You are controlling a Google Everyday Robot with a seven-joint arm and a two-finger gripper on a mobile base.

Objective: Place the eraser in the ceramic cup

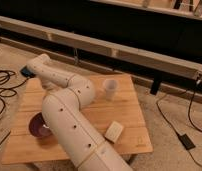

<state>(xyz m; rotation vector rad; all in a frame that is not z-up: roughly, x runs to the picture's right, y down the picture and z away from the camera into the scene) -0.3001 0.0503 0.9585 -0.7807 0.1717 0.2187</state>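
Note:
The white ceramic cup stands upright on the far middle of the wooden table. My white arm reaches from the bottom of the view over the table's left half. My gripper is at the table's far left corner, well to the left of the cup, and is hidden behind the arm. The eraser does not show; it is hidden or out of view.
A dark purple bowl sits at the front left, partly behind my arm. A pale beige block lies near the front right. Cables lie on the floor on the left and right. A dark low shelf unit runs behind the table.

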